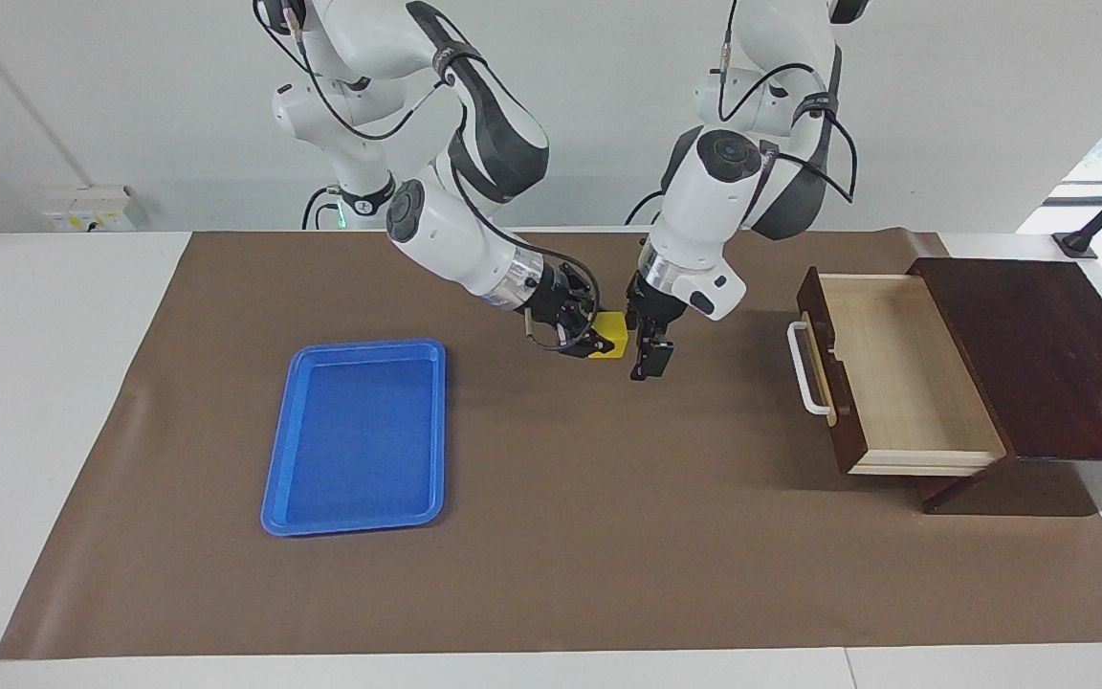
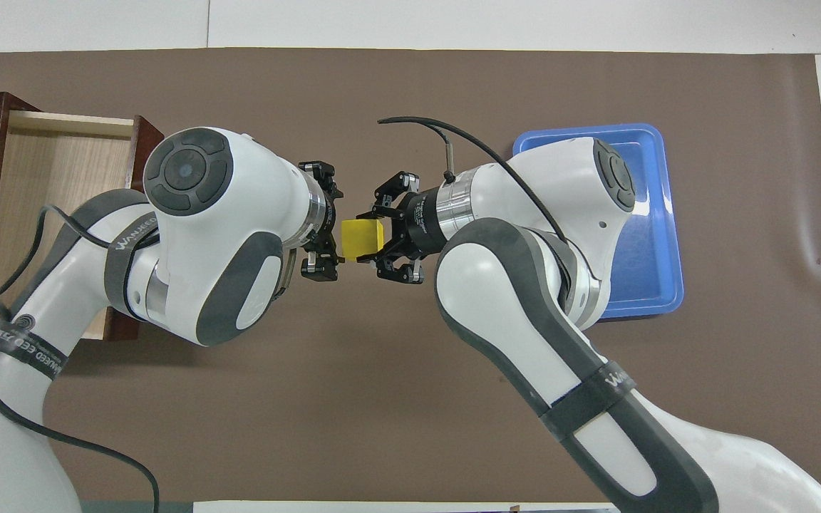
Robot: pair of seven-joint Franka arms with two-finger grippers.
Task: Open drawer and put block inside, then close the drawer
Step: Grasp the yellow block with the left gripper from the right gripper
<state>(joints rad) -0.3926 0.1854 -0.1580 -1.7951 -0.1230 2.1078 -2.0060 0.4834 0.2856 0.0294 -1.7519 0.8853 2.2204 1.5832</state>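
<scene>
One block [image 1: 614, 337], one drawer [image 1: 895, 368], one tray [image 1: 357, 435], no tools.

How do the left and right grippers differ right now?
The right gripper is shut on the yellow block; the left gripper is open and holds nothing. The right gripper slants down, pointing toward the left arm's end of the table; the left gripper points down beside the block. Both hang over the bare mat between the blue tray and the open drawer.
</scene>
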